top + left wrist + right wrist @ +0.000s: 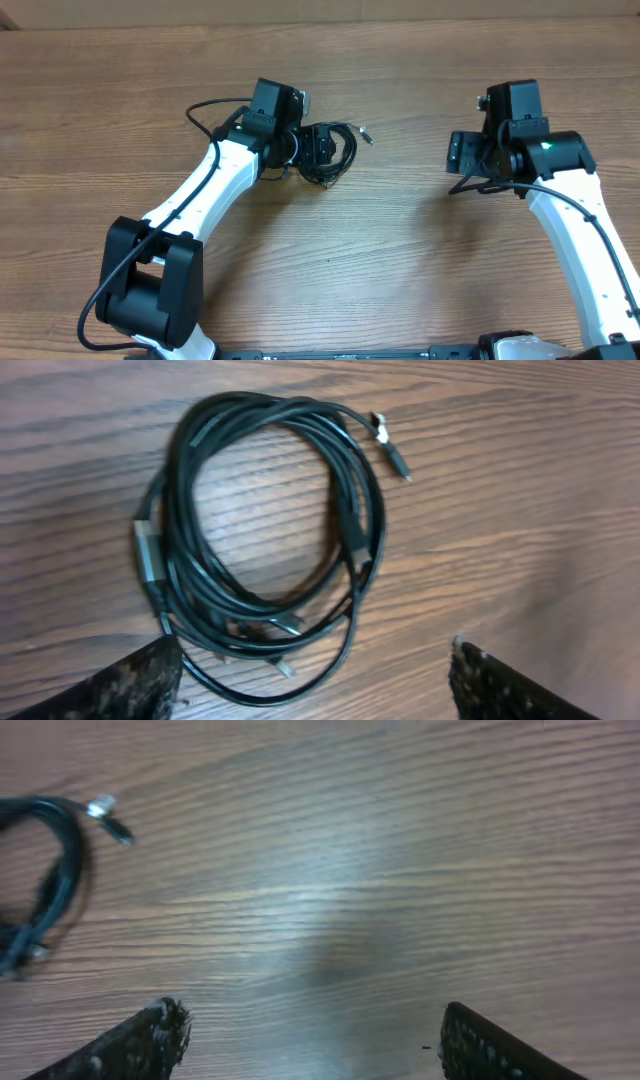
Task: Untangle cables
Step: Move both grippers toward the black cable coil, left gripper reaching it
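On the table (520,510), coiled cables (178,470) lie under the left claw (312,655)

Nothing legible in any view. Pale band (378,424) by one plug of the cables (178,470): too small and blurred, no lettering made out.
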